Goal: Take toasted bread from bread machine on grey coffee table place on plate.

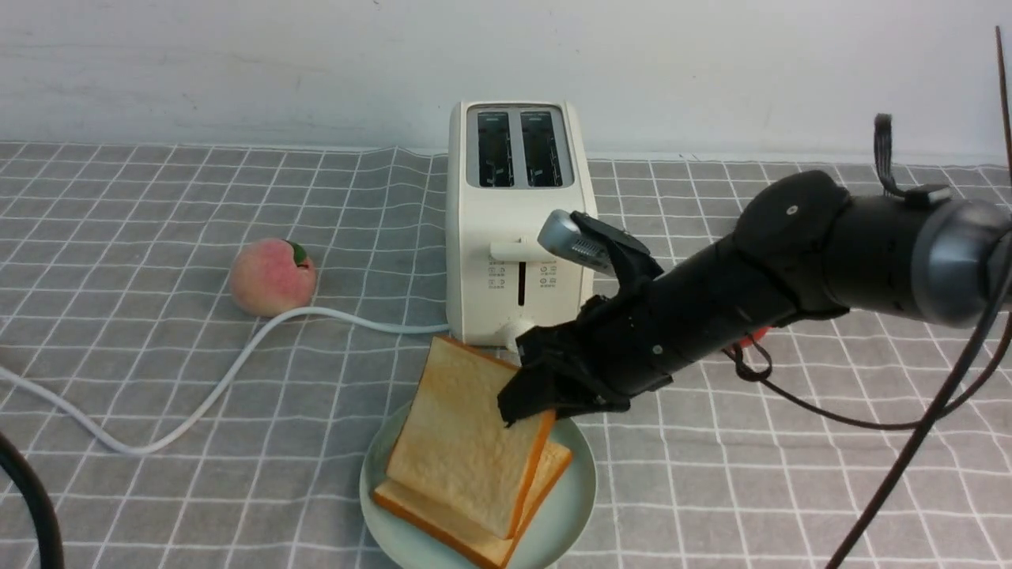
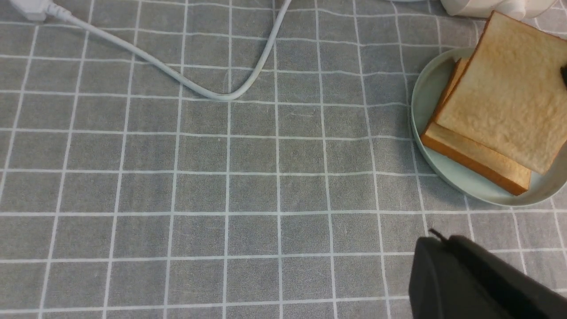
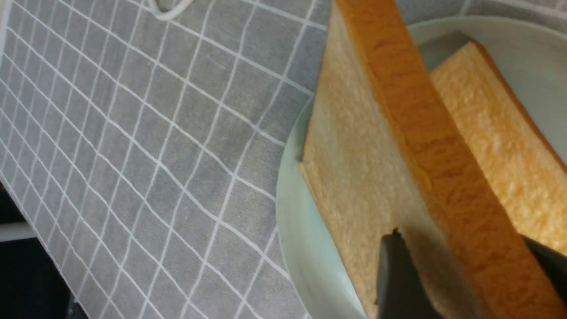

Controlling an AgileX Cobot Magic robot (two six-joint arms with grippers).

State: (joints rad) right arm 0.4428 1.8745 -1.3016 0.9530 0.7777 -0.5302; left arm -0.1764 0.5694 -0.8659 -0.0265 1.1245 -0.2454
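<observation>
My left gripper (image 2: 443,261) hangs closed, holding nothing, over the grey coffee table (image 2: 199,177). The toasted bread (image 1: 466,450) lies stacked on the plate (image 1: 573,506). My right gripper (image 3: 465,266) has its jaws astride the tilted upper slice (image 3: 363,177); whether they pinch it, I cannot tell.

A plain white wall (image 1: 237,63), faintly scuffed, rises straight behind the grey coffee table (image 1: 158,237). The table's cloth (image 1: 379,170), grey with white grid lines, ripples in soft folds near the wall. The light is even and the shadows are faint. Beyond one table edge it is dark.
</observation>
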